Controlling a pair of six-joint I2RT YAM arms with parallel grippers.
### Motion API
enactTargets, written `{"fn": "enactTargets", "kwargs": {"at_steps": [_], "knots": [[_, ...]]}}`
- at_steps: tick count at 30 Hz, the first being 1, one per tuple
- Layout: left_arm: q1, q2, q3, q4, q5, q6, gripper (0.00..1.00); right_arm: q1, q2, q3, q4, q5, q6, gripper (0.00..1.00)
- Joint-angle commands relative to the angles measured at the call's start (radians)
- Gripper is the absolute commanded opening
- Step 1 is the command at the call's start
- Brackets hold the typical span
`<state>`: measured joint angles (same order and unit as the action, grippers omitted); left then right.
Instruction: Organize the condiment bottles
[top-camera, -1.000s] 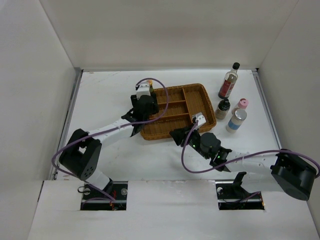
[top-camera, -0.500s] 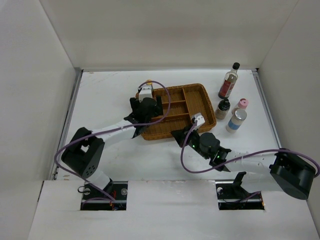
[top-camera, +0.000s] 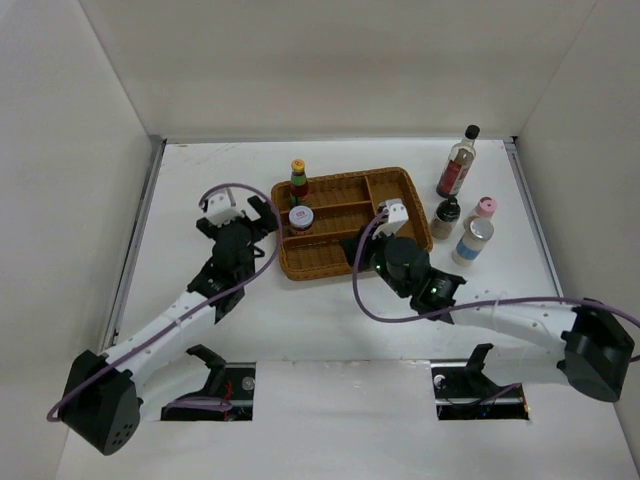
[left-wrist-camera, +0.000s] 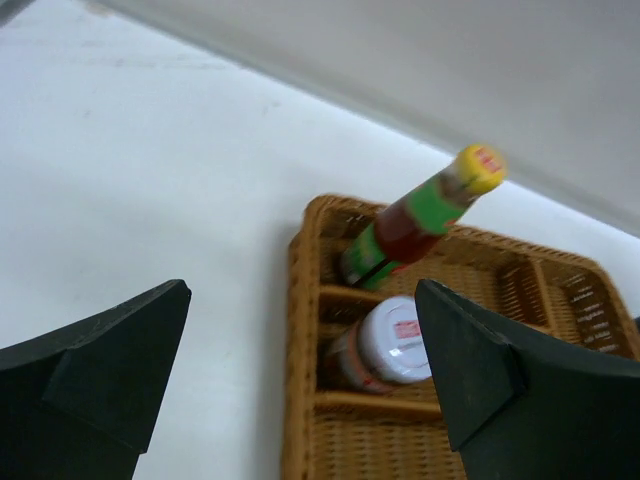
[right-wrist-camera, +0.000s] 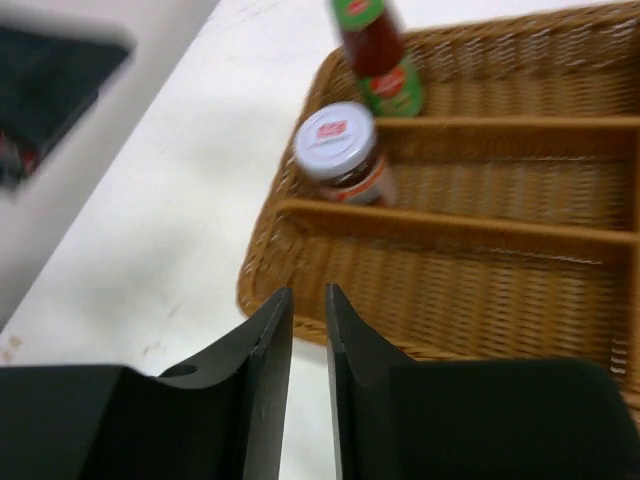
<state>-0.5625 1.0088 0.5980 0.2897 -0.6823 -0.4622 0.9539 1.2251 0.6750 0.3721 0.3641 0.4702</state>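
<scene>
Leftmost, the left gripper (left-wrist-camera: 300, 300) gapes empty beside the wicker tray (top-camera: 340, 272), whose left-end slots hold the yellow-capped sauce bottle (top-camera: 298, 178) and white-lidded jar (top-camera: 300, 218). At center, the right gripper (right-wrist-camera: 308, 300) is pinched nearly closed on nothing. Right of the tray stand the tall clear bottle (top-camera: 458, 162), dark shaker (top-camera: 445, 217), pink-capped jar (top-camera: 484, 212) and silver-lidded jar (top-camera: 472, 241).
</scene>
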Motion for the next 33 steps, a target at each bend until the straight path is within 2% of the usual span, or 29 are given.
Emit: {"fn": "enactTargets", "kwargs": {"at_steps": [1,3,7,9,11,15,20,25,33], "knots": [[0.037,-0.077,-0.150,0.107,0.000,-0.097,1.00,-0.019,-0.097,0.064,-0.281,0.226,0.008,0.31],[0.062,-0.114,-0.220,0.181,0.015,-0.160,1.00,-0.060,-0.177,0.087,-0.407,0.327,0.008,0.45],[0.079,-0.082,-0.283,0.302,0.046,-0.222,1.00,-0.187,-0.326,0.159,-0.686,0.479,0.022,0.81],[0.080,-0.073,-0.308,0.357,0.058,-0.240,1.00,-0.273,-0.361,0.199,-0.816,0.515,0.045,0.93],[0.068,-0.084,-0.339,0.408,0.052,-0.253,1.00,-0.385,-0.354,0.248,-0.916,0.495,0.044,0.99],[0.066,-0.107,-0.371,0.442,0.044,-0.260,1.00,-0.522,-0.290,0.279,-0.960,0.454,-0.007,1.00],[0.108,-0.104,-0.405,0.442,0.018,-0.254,1.00,-0.666,-0.242,0.239,-0.868,0.391,-0.097,1.00],[0.126,-0.072,-0.406,0.450,0.029,-0.262,1.00,-0.697,-0.228,0.190,-0.823,0.314,-0.062,1.00],[0.135,-0.122,-0.431,0.437,-0.019,-0.266,1.00,-0.807,-0.084,0.146,-0.595,0.165,-0.024,1.00]]}}
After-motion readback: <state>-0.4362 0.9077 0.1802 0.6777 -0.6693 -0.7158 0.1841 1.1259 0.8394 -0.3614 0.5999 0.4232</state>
